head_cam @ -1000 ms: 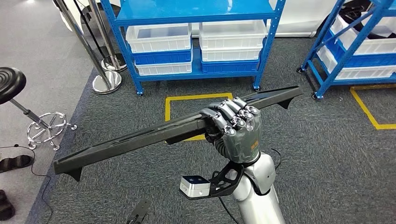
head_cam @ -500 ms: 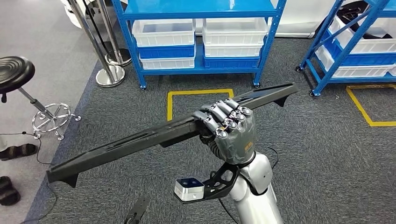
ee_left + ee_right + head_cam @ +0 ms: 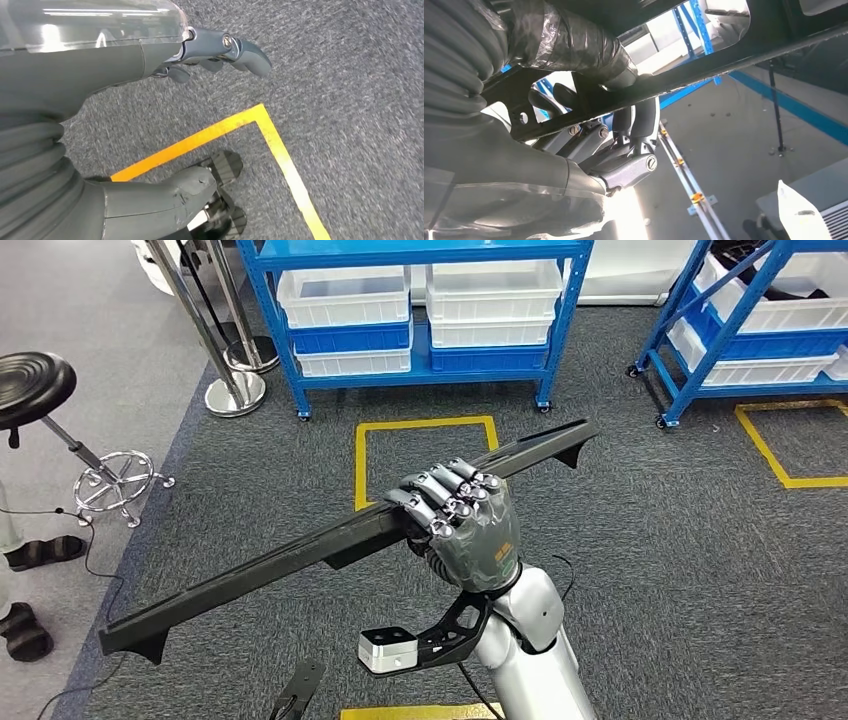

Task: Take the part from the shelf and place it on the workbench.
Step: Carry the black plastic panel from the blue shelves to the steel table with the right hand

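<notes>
Holding long black part (image 3: 330, 545) mid-length, right hand (image 3: 462, 530) has fingers wrapped over its top edge; we see part raised above grey carpet (image 3: 680, 540), running diagonally from low left to upper right. We note slim flat bar, small downturned tab at each end. Left hand (image 3: 125, 115) grasps nothing, fingers apart over yellow floor tape (image 3: 280, 150). Right wrist view: part's underside (image 3: 704, 65) dark, backlit, detail hard to make out.

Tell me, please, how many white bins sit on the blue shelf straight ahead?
4: upper left, upper right, lower left and lower right, only the left pair split by a blue bin. Higher shelves are cut off, so more may exist.
</notes>
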